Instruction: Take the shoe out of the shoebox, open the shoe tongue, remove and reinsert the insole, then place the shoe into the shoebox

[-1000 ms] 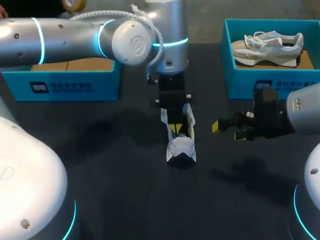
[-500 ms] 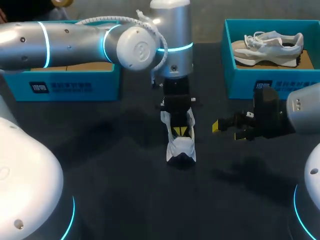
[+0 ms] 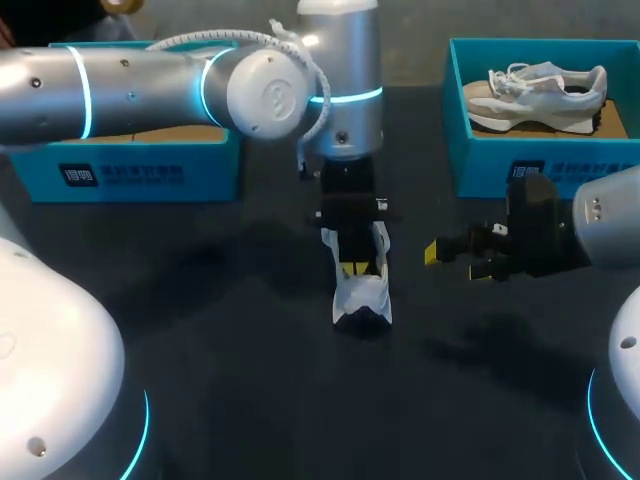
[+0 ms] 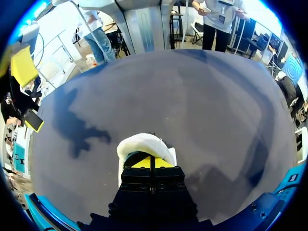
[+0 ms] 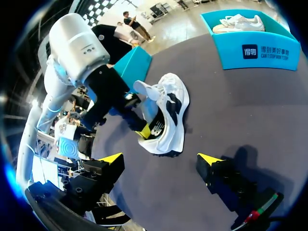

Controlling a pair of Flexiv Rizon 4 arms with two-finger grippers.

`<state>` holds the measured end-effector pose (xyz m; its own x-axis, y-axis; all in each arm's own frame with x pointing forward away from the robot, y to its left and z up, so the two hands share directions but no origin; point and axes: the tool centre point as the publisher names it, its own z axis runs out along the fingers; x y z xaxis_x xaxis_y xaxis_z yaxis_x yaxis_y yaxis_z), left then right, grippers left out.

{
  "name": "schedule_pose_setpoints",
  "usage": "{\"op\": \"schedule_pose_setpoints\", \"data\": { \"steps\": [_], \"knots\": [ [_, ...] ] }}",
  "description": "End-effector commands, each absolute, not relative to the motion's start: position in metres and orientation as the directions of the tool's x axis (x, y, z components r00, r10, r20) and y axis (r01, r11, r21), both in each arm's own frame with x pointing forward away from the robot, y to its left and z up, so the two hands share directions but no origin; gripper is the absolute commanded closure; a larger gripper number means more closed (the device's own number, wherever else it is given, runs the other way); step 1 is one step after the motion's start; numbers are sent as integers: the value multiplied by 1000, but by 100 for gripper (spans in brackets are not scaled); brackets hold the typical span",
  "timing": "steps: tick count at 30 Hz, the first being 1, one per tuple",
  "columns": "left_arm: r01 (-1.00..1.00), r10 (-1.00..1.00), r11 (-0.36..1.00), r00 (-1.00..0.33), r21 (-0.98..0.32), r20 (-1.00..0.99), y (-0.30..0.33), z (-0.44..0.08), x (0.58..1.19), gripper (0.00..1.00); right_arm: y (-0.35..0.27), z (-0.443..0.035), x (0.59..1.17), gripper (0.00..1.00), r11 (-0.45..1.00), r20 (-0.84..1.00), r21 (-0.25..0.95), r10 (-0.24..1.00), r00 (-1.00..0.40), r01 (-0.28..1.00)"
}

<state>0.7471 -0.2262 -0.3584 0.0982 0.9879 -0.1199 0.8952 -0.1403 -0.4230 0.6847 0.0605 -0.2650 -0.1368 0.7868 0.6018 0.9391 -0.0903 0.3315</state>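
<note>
A white shoe with black panels stands on the dark table's middle, toe toward me; the right wrist view shows this shoe from its side. My left gripper points down into its opening, fingers shut. In the left wrist view the yellow tips of the left gripper press together inside the shoe; whether they pinch anything is hidden. The right wrist view also shows the left gripper in the opening. My right gripper hovers open to the shoe's right, and nothing lies between the fingers of the right gripper.
A blue shoebox at the back right holds a second pale shoe. Another blue box stands at the back left behind my left arm. In the right wrist view the right box lies beyond the shoe.
My left gripper has moved a little toward the toe in the shoe's opening and its wrist shifted slightly right. The shoe and the right arm have stayed put.
</note>
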Motion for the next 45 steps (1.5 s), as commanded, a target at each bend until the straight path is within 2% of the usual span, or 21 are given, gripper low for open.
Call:
{"op": "schedule_pose_setpoints", "data": {
  "steps": [1, 11, 21, 38, 45],
  "knots": [
    [895, 990, -135, 102, -425, -100, -234, -373, 748, 100, 61, -265, 683, 0, -92, 601, 333, 787, -136, 938],
    [936, 995, -90, 74, -342, -61, -240, -400, 752, 100, 61, -265, 683, 0, -92, 601, 333, 787, -136, 938],
    [975, 993, -81, 62, -205, -100, -234, -384, 759, 100, 61, -265, 683, 0, -92, 601, 333, 787, -136, 938],
    [992, 997, -65, 60, -109, -50, -241, -432, 759, 100, 61, -265, 683, 0, -92, 601, 333, 787, -136, 938],
    [997, 993, -54, 48, -51, -110, -235, -399, 762, 100, 61, -265, 683, 0, -92, 601, 333, 787, -136, 938]
  ]
}}
